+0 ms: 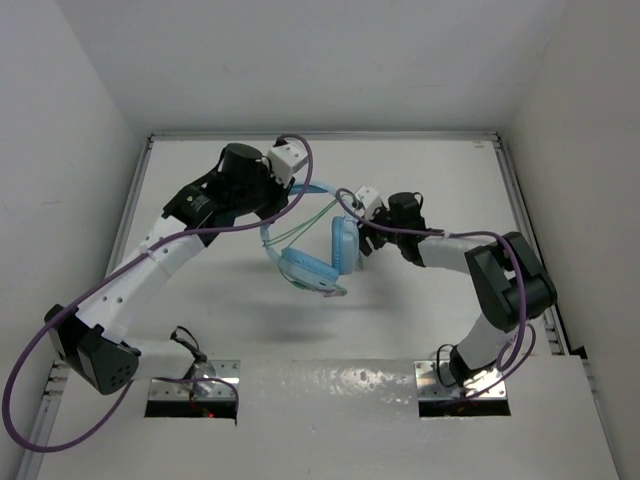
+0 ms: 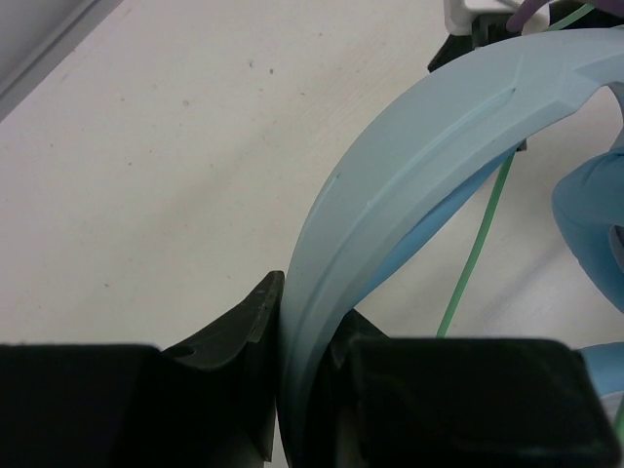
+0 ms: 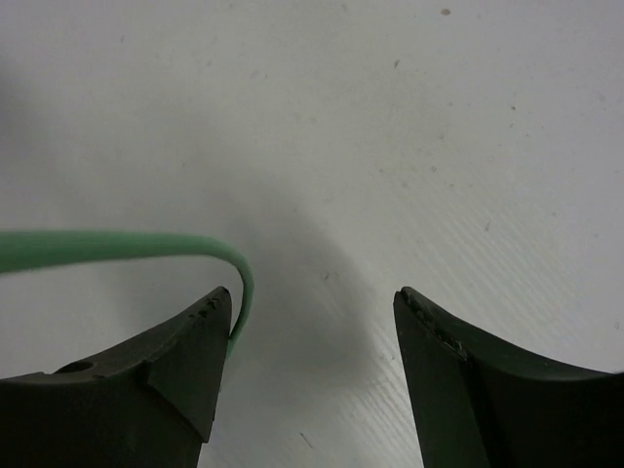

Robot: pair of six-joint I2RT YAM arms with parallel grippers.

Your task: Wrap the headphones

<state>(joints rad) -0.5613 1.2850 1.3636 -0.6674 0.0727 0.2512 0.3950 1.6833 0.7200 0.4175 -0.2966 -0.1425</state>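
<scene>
The light blue headphones (image 1: pixel 318 262) hang above the white table, ear cups down. My left gripper (image 1: pixel 283 196) is shut on the blue headband (image 2: pixel 390 205), which runs up between its black fingers (image 2: pixel 244 341). The thin pale green cord (image 1: pixel 300 232) loops between headband and cups. My right gripper (image 1: pixel 366 238) is open just right of the upper ear cup (image 1: pixel 343 246). In the right wrist view the green cord (image 3: pixel 127 244) curves in from the left and drops along the inner side of the left finger (image 3: pixel 185 351); the jaws stand wide apart around it.
The white table (image 1: pixel 420 180) is walled at left, back and right. Thick purple robot cables (image 1: pixel 200 234) trail along both arms. Two floor cut-outs (image 1: pixel 192 397) lie by the arm bases at the near edge.
</scene>
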